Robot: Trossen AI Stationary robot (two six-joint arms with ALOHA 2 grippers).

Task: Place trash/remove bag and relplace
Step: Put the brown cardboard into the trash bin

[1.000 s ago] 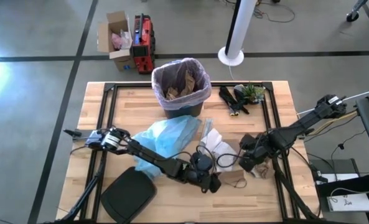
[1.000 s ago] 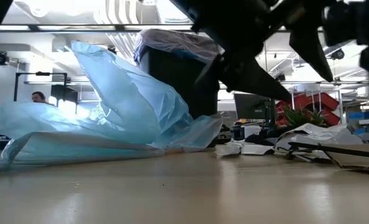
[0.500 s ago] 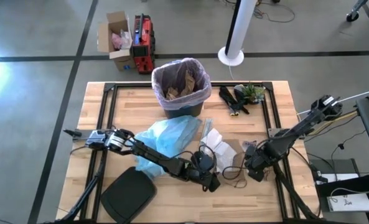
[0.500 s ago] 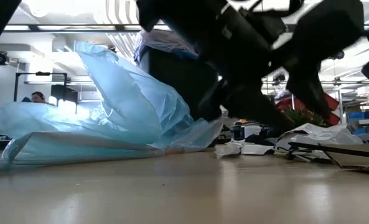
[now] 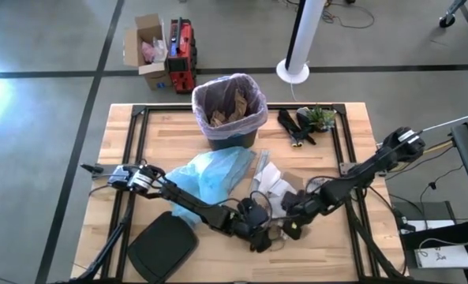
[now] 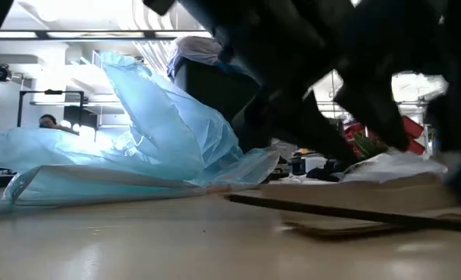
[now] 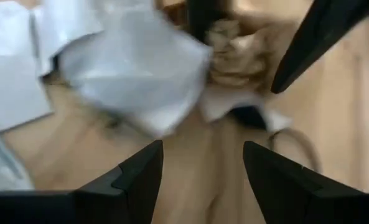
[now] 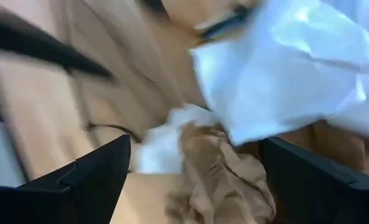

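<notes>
Right gripper [image 8: 190, 180] open and empty over my crumpled brown paper [image 8: 224, 177]: light, soft, springy, so I pinch its bunched middle

Brown + white paper trash [image 8: 228, 168], light blue bag [image 5: 210, 177], pinkish-white bin liner [image 5: 253, 114], black lid [image 5: 162, 248]

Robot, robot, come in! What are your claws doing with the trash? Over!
Both claws open, left claw and right claw closing in on crumpled brown paper and white scraps. Nothing gripped. Blue bag lies beside them.
</notes>
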